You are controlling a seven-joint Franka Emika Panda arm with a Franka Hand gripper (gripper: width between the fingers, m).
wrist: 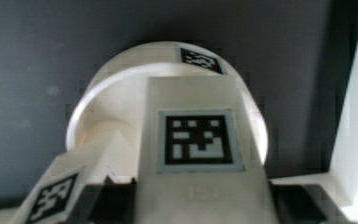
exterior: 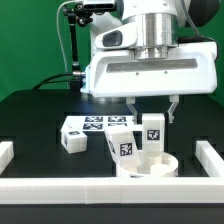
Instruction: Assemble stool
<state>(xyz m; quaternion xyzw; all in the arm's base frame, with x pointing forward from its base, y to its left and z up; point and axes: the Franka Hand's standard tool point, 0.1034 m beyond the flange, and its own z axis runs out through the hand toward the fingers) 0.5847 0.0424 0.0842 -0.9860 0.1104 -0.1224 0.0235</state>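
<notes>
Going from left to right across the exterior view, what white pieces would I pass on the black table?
left border rail → loose leg → tilted leg → upright leg → right border rail

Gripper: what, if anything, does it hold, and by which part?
The two-finger gripper seems to grip a small blocky white plastic leg by its top end, upright on the round white seat.

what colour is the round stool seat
The seat is plain white, best seen in the wrist view.
</notes>
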